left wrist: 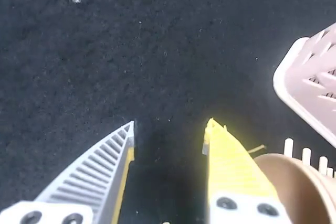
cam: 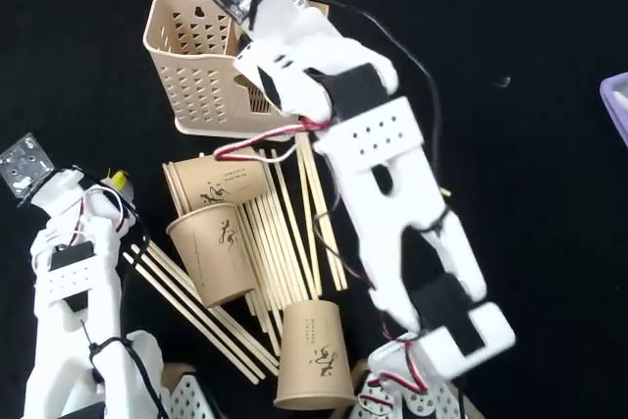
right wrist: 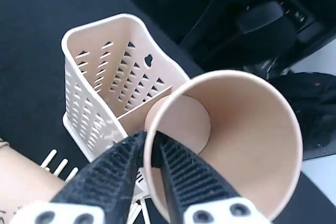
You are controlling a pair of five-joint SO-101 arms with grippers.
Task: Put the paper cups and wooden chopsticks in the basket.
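Right gripper (right wrist: 150,141) pinches the rim of one cup (right wrist: 236,129), one finger inside the mouth and one outside. This cup hangs by the basket (right wrist: 105,77), at its far corner, with its base turned toward the basket opening. The basket stands upright on the black table (cam: 530,193). Three loose cups (cam: 211,252) lie on their sides in front of the basket: one just beside its front wall, and the other two farther out. The chopsticks (cam: 285,233) are spread in a fan under and between these cups, with their far ends reaching the basket's foot. Left gripper (left wrist: 169,129) hovers low over the table beside the basket, its fingers spread apart, next to the nearest loose cup.
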